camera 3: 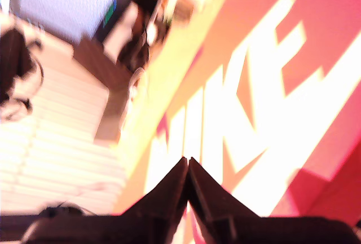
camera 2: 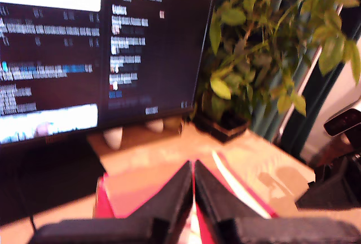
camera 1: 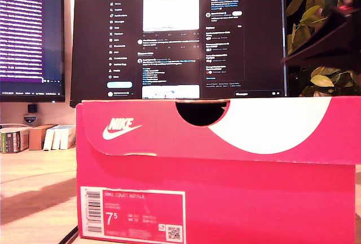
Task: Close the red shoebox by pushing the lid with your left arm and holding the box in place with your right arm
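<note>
Red Nike shoebox [camera 1: 225, 199] standing on the bench [camera 1: 34, 193] before a monitor [camera 1: 180, 35], size label toward the exterior camera. The lid [camera 1: 169, 131] appears seated flat over the box, its front flap overlapping the wall; whether it is pressed fully home cannot be told.

My first end effector [camera 2: 193, 199] has its fingers pressed together, tips over the lid's top surface, facing the monitor and a potted plant [camera 2: 265, 58]. My second end effector [camera 3: 188, 190] is likewise pinched shut with nothing between the fingers, poised over the lid's large white lettering [camera 3: 248, 103]; contact cannot be confirmed for either.

Judged stage: the closing step looks at or near its end. The next move likely calls for withdrawal of both arms from the box.
</note>
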`<move>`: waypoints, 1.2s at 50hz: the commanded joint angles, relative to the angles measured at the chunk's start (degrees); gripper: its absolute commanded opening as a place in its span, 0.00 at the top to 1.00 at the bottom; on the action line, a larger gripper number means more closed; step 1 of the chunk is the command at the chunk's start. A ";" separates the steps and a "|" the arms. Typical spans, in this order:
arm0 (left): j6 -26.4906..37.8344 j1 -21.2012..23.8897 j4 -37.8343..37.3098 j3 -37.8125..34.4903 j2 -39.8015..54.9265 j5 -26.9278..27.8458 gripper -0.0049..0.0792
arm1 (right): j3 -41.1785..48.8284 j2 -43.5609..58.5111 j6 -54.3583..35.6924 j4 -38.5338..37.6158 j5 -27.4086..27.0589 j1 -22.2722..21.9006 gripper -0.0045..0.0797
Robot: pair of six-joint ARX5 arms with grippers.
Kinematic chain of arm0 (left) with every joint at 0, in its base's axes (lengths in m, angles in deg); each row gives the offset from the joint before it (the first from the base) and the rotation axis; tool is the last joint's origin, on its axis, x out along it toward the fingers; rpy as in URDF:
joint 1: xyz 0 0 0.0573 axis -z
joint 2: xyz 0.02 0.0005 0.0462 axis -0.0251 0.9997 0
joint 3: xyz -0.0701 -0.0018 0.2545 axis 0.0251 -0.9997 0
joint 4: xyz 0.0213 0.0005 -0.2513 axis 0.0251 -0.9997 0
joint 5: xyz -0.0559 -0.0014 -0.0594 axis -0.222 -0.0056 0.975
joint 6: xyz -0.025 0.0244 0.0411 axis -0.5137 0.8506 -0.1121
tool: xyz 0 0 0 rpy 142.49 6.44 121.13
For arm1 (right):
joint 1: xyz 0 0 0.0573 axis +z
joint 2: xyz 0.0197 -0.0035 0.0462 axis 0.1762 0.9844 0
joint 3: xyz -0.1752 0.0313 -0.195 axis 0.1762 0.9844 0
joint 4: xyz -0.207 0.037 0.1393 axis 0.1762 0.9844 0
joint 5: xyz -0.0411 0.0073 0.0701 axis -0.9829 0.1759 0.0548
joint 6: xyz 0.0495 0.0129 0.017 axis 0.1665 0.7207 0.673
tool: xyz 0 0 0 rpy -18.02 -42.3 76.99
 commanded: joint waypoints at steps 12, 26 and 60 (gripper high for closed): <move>1.75 0.13 -2.32 -0.46 -0.15 0.07 0.96 | 0.37 3.34 -10.60 10.88 -13.79 2.86 0.96; 3.93 -0.96 -4.42 -0.46 -1.09 0.52 0.96 | 0.28 1.55 -13.20 6.67 -11.45 3.67 0.96; 11.06 -14.58 -14.14 -5.88 -12.66 1.14 0.96 | 0.31 -22.12 -19.67 3.98 -38.18 -1.11 0.96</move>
